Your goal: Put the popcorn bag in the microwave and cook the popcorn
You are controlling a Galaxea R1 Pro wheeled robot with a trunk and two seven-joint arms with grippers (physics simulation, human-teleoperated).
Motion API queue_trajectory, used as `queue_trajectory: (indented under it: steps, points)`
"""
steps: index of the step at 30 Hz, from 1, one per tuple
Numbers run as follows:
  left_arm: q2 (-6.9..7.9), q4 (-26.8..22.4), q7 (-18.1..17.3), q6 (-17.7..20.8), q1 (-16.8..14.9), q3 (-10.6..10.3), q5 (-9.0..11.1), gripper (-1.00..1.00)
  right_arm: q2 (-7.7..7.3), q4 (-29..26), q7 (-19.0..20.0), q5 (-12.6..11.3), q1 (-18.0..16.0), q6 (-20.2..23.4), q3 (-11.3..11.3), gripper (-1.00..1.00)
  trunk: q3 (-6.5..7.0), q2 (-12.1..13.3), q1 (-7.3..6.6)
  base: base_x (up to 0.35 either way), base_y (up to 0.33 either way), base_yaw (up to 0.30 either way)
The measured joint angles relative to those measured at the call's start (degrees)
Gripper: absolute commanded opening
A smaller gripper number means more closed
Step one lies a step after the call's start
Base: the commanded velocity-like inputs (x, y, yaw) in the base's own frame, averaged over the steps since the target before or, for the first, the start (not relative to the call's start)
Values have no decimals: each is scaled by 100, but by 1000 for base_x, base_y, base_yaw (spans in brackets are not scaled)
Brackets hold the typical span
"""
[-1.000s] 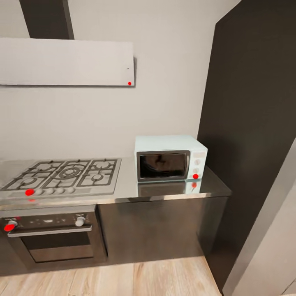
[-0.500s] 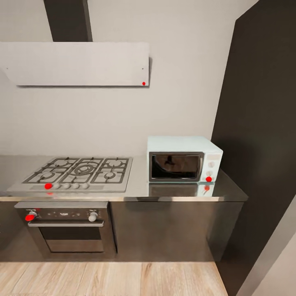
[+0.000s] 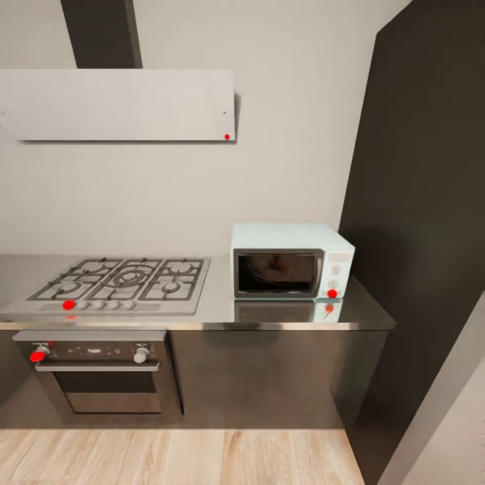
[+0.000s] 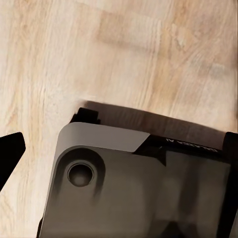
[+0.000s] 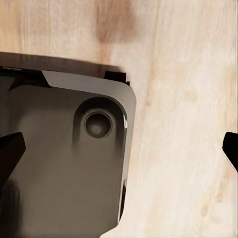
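The microwave (image 3: pixel 292 261) stands closed on the countertop (image 3: pixel 215 311); both grippers hang over the floor (image 4: pixel 124 54), apparently wide and empty.

both arms hang pointing down over the robot's own grey base (image 4: pixel 139 193). each tool's dark fingertips (image 5: pixel 10 153) sit far apart at the frame edges, empty.

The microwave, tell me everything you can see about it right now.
The microwave is a boxy, pale mint-blue unit with a steel-framed dark glass door, shut. To the right of the door sit two white knobs with a red dot beneath them. It stands upright at the right end of the glossy grey countertop, which mirrors its front, close to the white wall behind. The gas hob lies to its left, apart from it, and a tall dark cabinet rises to its right.
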Motion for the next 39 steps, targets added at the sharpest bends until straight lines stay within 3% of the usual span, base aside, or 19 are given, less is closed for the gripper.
queue_trajectory:
  steps: [19, 31, 35, 38, 39]
  points:
    - [0, 0, 0, 0, 0, 1, 0, 100, -9, 1, 4, 1, 0, 1, 0, 100, 1, 1, 0, 0, -267, 0]
    - [15, 0, 0, 0, -1, 2, 0, 100, -4, -15, 50, 27, -1, -45, -39, 100, 0, 0, 0, 0, -25, 0]
    - [10, 3, 0, 0, 0, 0, 0, 100, 42, -1170, 204, -31, -7, 51, -65, 100, 1, 0, 0, 0, 0, 0]
    - [8, 3, 0, 0, 0, 0, 0, 100, 288, -2500, 565, -34, -6, 863, -59, 100, 1, 0, 0, 0, 0, 0]
    - [7, 4, 0, 0, 0, 0, 0, 100, 397, -3087, 733, -60, -8, 1318, -63, 100, 2, 0, 0, 0, 0, 0]
